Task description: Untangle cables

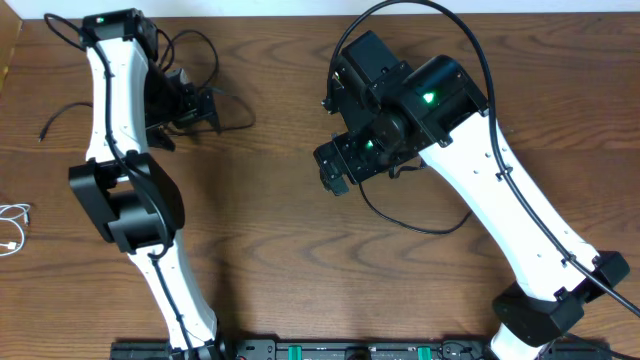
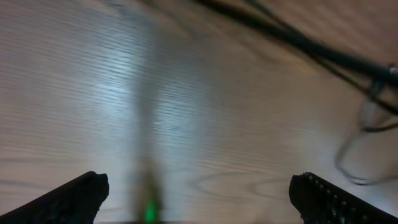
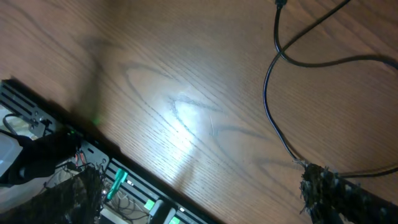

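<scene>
Both sets of jaws are seen spread wide, with nothing held in either. The left gripper [image 1: 203, 108] is moving low over the far-left part of the wooden table [image 1: 270, 240], right in a loose mess of black cables [image 1: 232, 112]. Thin loops are draped around and behind it, and one strand is run off to the left, ending in a small plug [image 1: 44, 134] near the table's edge. In the left wrist view only the two dark fingertips [image 2: 78, 198] are caught at the bottom corners, with bare wood between them. The cables are smeared across the top right corner and a thin loop is seen at the right, all too blurry for much detail. The white cable [image 1: 16, 211] is coiled up by itself at the left edge, well apart from the black tangle and from both grippers. The right gripper [image 1: 336, 170] is held over the middle of the table, and a lone black cable [image 3: 267, 93] is curved out from under it toward the right. In the right wrist view that cable is laid flat on the wood, close to one finger [image 3: 348, 194] but not between the two, its plug end cut off at the top of the view. An equipment rail [image 3: 124, 169] is seen along the near table edge.
</scene>
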